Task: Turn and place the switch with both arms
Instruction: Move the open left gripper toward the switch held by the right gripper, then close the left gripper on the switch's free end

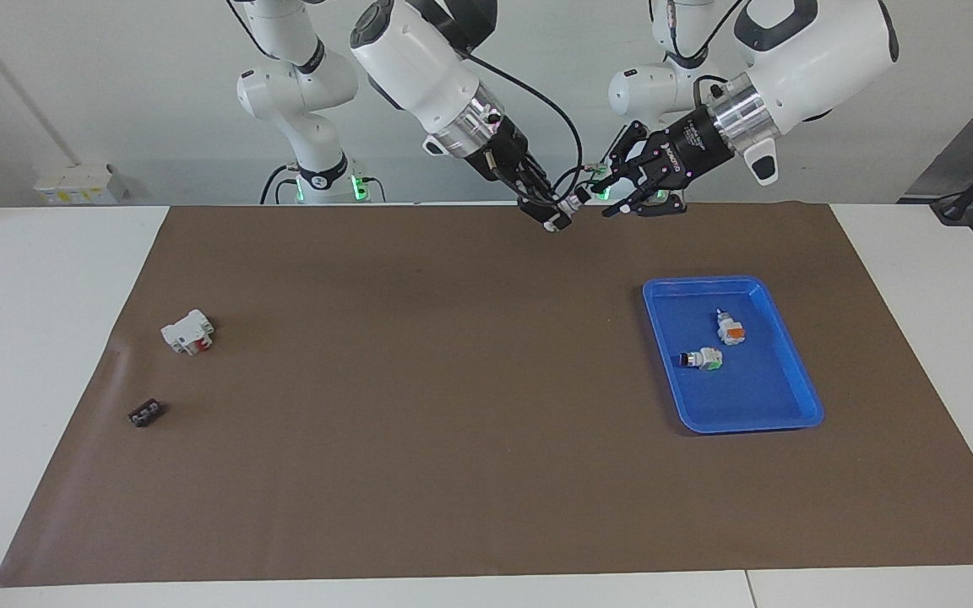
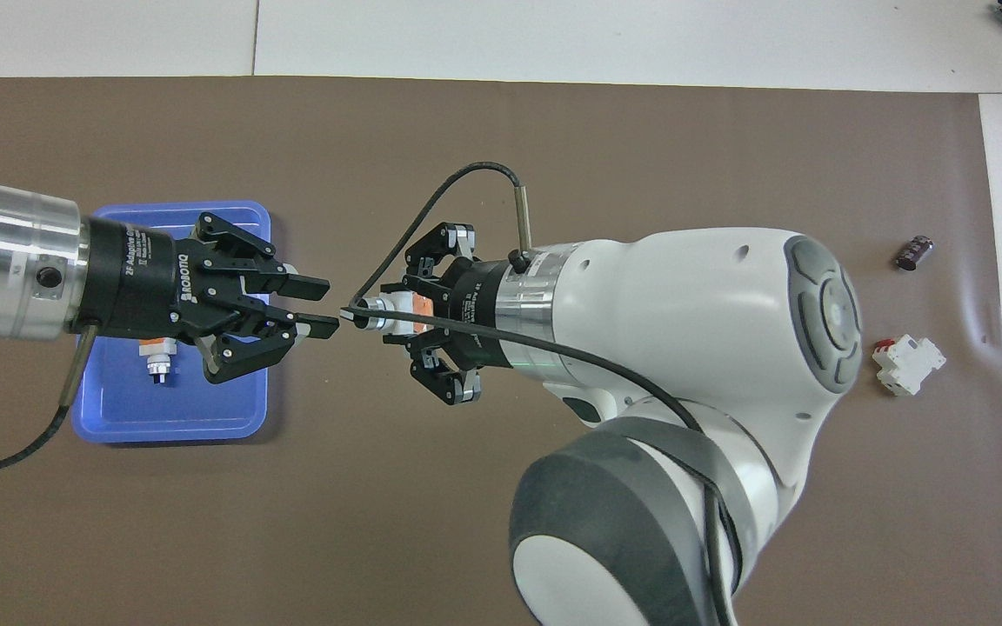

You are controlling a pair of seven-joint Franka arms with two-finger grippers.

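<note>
Hanging in the air above the brown paper mat, the small white plastic push-button switch with an orange-red block and a black knob is clamped between the fingertips of the right gripper, its knob end pointed toward the left arm's end of the table. The right gripper is seen in the facing view over the mat's edge nearest the robots. The left gripper is held level with it, its two black fingers parted and their tips just short of the switch's knob, nothing between them. In the facing view the left gripper appears almost touching the switch; whether contact is made cannot be told.

A shallow blue plastic tray is set on the mat toward the left arm's end. Two similar small switches lie in it, one with an orange block and one with a green block. Toward the right arm's end, a white and red blocky part and a small dark cylinder-like piece rest on the mat.
</note>
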